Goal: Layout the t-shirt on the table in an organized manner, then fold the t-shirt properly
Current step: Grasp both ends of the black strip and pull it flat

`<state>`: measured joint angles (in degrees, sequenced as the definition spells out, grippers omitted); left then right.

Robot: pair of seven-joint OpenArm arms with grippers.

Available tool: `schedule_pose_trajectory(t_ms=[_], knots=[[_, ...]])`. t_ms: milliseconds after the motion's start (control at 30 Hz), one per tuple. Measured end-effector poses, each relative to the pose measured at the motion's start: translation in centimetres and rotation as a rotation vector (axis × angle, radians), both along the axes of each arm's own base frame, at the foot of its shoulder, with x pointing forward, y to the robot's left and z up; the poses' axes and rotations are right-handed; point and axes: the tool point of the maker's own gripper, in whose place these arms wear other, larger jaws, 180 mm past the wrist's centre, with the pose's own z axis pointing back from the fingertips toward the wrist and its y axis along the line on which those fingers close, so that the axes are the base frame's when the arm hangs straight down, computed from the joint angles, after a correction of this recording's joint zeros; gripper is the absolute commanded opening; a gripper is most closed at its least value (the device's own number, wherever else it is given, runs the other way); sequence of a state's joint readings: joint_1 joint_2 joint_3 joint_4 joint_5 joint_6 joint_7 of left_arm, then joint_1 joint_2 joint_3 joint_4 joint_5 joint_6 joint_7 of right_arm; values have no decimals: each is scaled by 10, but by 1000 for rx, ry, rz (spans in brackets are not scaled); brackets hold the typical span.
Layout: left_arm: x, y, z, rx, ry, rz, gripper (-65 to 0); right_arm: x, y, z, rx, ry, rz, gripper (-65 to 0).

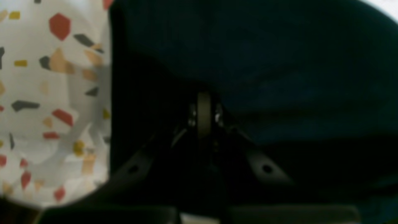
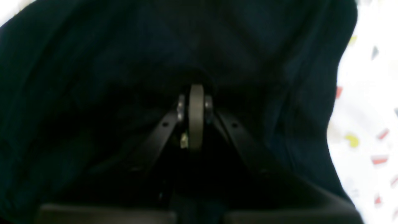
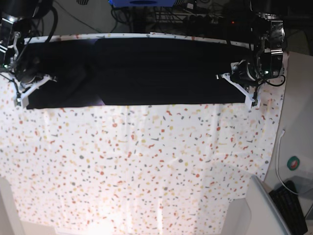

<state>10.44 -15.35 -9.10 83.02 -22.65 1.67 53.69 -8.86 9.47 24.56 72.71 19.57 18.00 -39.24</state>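
Clearly, the t-shirt (image 3: 146, 71) lies spread as a long dark band along the far edge of the table (image 3: 146, 166), its near hem running almost straight from left to right, with the speckled cloth bare all the way to the near edge. A small pale patch shows at the hem left of the middle. At the right end of the band the left gripper (image 3: 237, 83) sits down on the fabric; in its wrist view the left gripper (image 1: 203, 102) has its fingers pressed together with dark cloth bunched over the tips, so it is pinching the t-shirt (image 1: 264, 62) beside the flecked table (image 1: 46, 93). At the left end the right gripper (image 3: 34, 83) does likewise; its wrist view shows the right gripper (image 2: 196, 96) closed tight, tips buried in the t-shirt (image 2: 93, 77), the table (image 2: 367, 124) showing at the right. Beyond the far edge, cables and dark equipment (image 3: 195, 14) crowd the floor. Off the right side lie a keyboard (image 3: 291, 205) and a small round green object (image 3: 293, 163)
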Motion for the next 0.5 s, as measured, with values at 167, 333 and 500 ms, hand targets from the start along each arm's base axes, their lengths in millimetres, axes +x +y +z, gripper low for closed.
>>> schedule_pose_trajectory(t_ms=[167,333,500], knots=[[42,1,-8,63,-95,-67,-650,40,1,-7,59,-99,-66,-650],[74,-1,-9,64,-128,-63,-650,73,-7,-7,2,-106,-17,-650],[89,-10,1,58,-140,-63,-650,93,-12,0,-103,-91,39,-650]])
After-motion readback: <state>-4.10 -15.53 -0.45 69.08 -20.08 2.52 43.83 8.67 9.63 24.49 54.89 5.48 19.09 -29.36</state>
